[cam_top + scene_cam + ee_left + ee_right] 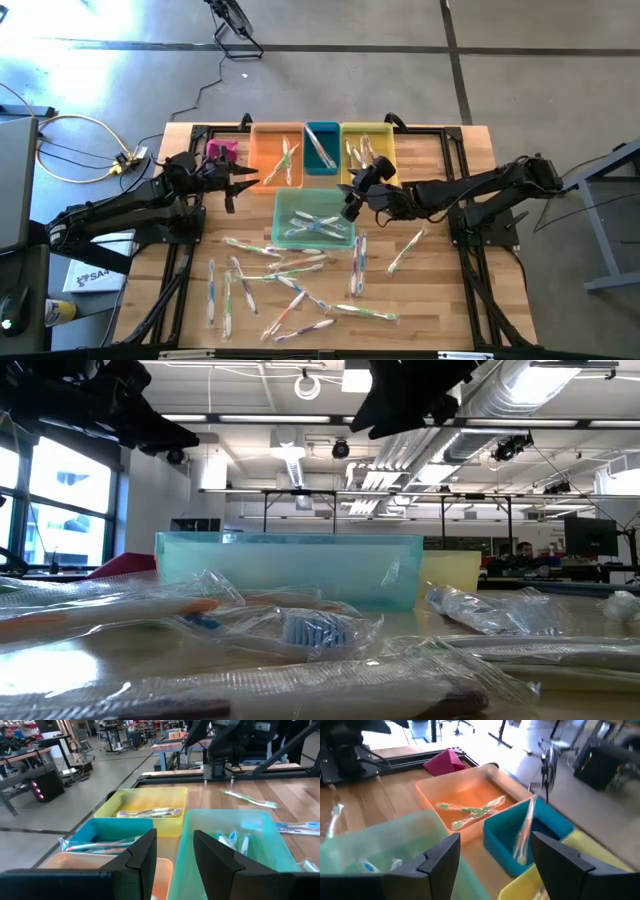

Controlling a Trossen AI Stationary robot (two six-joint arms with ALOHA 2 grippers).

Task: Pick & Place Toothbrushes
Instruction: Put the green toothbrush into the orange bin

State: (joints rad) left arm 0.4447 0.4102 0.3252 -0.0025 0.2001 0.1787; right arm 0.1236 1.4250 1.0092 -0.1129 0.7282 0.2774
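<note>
Several pale toothbrushes (290,280) in clear wrappers lie scattered on the near half of the wooden table, and one (405,250) lies apart to the right. More lie inside the orange bin (278,155), blue bin (321,148), yellow bin (367,150) and mint bin (313,218). My left gripper (240,183) hovers open beside the orange bin's left wall, holding nothing (175,837). My right gripper (348,205) hangs open over the mint bin's far right corner, also holding nothing (495,837). In the right wrist view a toothbrush (524,832) leans upright in the blue bin.
A small pink bin (221,151) sits left of the orange one. The bins stand side by side along the far edge, with the mint bin (290,570) just nearer. A black frame (455,180) borders the tabletop. Cables (80,140) lie off the table to the left.
</note>
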